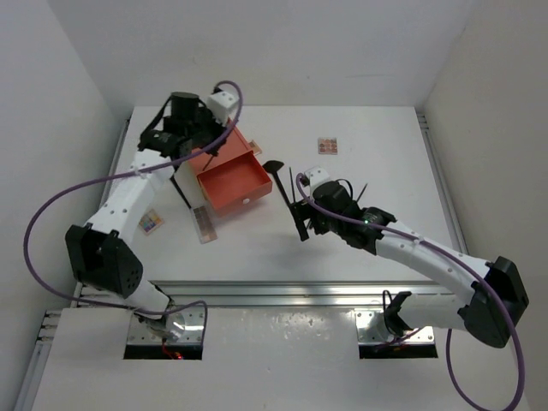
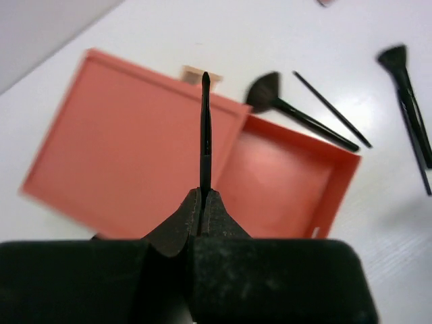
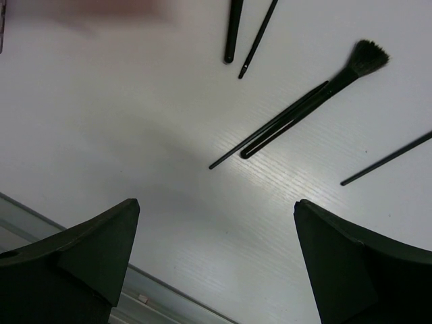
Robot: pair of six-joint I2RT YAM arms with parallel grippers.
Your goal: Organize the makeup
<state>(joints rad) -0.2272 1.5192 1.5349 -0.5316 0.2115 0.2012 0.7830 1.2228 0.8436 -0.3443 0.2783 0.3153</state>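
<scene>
This looks like a robotics lab test cell rather than a home or shop. A left arm (image 1: 128, 195) and a right arm (image 1: 428, 255) are bolted by an aluminium rail (image 1: 291, 292) at the near edge of a bare white table (image 1: 385, 163). Plain white panels (image 1: 282, 43) wall it in, and purple cables (image 1: 41, 208) loop loose. From here I can't make out the room beyond.

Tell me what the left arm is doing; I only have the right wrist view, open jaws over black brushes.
Observer: The left gripper is shut on a slim black stick, close to the orange box.
Operator: Is its drawer out?
Observer: Yes, the drawer is pulled out; nothing shows inside.
Operator: Any palettes?
Observer: One palette lies at the far side; another palette lies left of the box, nearer the arms.
</scene>
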